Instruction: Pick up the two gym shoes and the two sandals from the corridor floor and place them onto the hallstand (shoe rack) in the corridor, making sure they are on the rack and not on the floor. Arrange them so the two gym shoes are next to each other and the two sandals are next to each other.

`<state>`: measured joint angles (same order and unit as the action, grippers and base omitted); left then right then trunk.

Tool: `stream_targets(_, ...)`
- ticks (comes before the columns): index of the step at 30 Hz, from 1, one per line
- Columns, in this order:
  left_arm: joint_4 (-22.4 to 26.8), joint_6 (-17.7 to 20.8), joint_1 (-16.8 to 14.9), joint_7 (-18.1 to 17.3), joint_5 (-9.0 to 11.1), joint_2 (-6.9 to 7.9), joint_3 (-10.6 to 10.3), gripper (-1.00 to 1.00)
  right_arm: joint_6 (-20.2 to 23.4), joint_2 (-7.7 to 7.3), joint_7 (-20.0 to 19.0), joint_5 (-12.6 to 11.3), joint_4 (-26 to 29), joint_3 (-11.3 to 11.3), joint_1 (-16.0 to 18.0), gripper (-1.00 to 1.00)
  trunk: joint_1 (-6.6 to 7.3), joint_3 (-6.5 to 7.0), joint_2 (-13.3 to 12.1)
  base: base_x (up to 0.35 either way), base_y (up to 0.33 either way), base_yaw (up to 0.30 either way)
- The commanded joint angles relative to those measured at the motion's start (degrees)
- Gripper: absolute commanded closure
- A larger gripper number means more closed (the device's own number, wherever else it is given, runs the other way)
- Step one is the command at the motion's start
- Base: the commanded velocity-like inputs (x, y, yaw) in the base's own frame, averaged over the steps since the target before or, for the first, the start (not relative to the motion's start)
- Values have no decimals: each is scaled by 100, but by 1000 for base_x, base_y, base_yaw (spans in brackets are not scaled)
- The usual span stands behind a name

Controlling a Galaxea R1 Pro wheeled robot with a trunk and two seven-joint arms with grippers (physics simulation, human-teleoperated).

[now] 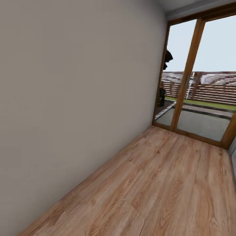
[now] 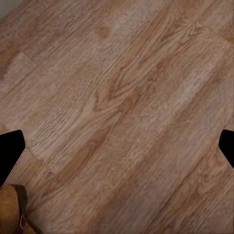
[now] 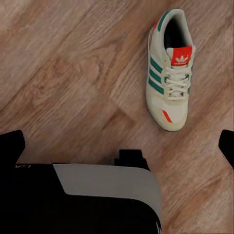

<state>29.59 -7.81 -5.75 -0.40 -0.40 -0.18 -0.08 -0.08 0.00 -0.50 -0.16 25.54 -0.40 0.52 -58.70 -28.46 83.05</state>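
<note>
Right wrist view, gym shoe (image 3: 170,70) beyond spread hand (image 3: 122,146)

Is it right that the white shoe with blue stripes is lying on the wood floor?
Not quite. The right wrist view shows the shoe has green stripes, not blue. It is white and lies on the wood floor.

Wood-grain plank corridor floor (image 1: 157,183), knots visible, running to glazed door. One gym shoe (image 3: 170,68) flat on planks, sole down. Brown sandal (image 2: 12,212) partly seen at frame edge, also on floor.
</note>
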Motion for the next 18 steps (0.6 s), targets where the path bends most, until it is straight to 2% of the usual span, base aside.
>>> stream_targets(1,-6,-19,-5,-4,-4,0,0,-100,-1,0,-6,-2,4,-4,1,-100,-3,-10,2,341,58,266)
stream_targets(13,-6,-19,-5,-4,-4,1,0,-100,-1,0,-9,-2,4,-4,1,-100,-3,-54,2,310,159,267)
stream_targets(18,-11,-19,-5,-4,-4,1,0,-100,-1,0,-6,-2,7,-4,1,-100,-3,-65,2,294,7,159)
